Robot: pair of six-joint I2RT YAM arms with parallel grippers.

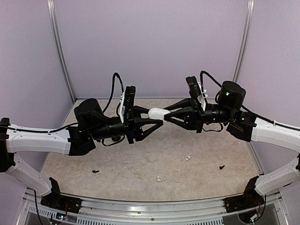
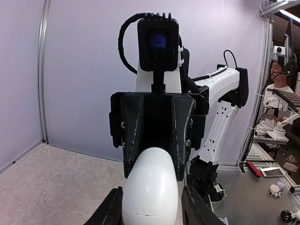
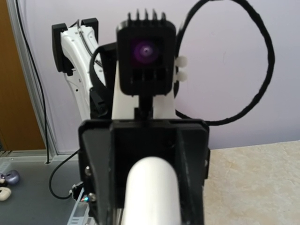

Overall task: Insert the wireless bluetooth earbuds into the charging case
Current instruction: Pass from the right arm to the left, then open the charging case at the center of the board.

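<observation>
The white charging case (image 1: 157,113) hangs in mid-air between my two arms, lid closed. My left gripper (image 1: 153,117) is closing on its left end and my right gripper (image 1: 168,113) is shut on its right end. In the left wrist view the case (image 2: 150,183) fills the gap between my own fingers (image 2: 108,210), with the right gripper's fingers (image 2: 132,136) clamped on its far end. In the right wrist view the case (image 3: 151,192) is a blurred white shape up close. Two white earbuds lie on the table, one (image 1: 187,158) right of centre and one (image 1: 159,179) near the front.
Two tiny black screw-like bits lie on the table, one (image 1: 95,171) front left and one (image 1: 221,167) front right. Purple walls enclose the back and sides. A metal rail (image 1: 150,206) runs along the near edge.
</observation>
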